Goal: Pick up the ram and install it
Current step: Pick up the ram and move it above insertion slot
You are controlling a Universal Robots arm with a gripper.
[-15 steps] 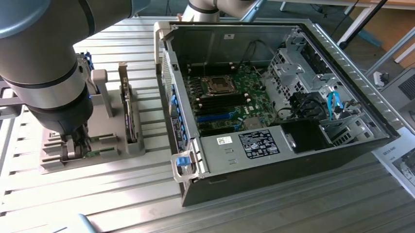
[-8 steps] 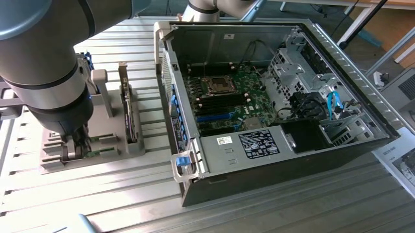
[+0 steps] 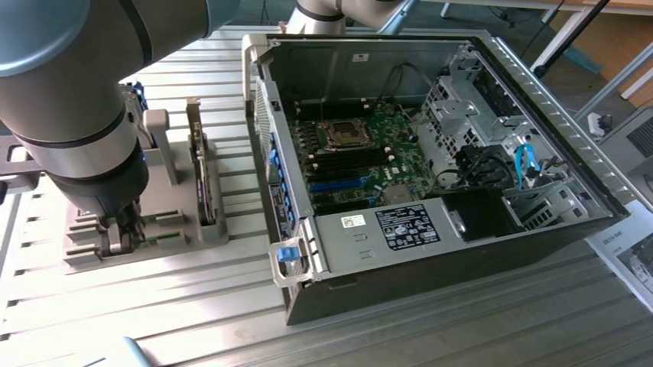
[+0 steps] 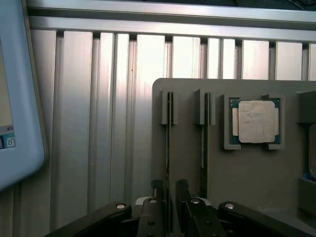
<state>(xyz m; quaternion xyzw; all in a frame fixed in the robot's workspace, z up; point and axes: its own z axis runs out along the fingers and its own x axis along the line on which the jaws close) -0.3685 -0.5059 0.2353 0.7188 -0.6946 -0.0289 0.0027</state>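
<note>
Black-fingered hand [image 4: 170, 185] is open, one finger each side of the thin green ram stick [image 4: 170, 123] standing edgewise in a grey holder [image 4: 187, 163]. It looks light, stiff and fragile; hold its flat sides.

Cool, strong daylight filled both of the 2 views. In the exterior view it seemed to come from above and beyond the open computer case [image 3: 540, 80], whose rim caught a thin bright line. The slatted metal table [image 3: 173, 306] threw back broad white glare at the exterior view's left, washing out the slat edges there. The robot arm [image 3: 72, 115] carried a soft highlight down its grey casing and shaded the grey tray [image 3: 82, 258] beneath it. Inside the case the circuit board [image 3: 357, 153] lay dim, and the near wall was almost black. In the wrist view the slats shone in bright streaks along their length, the square chip [image 4: 256, 121] gleamed pale, and the gripper [image 4: 170, 195] was dark.
</note>
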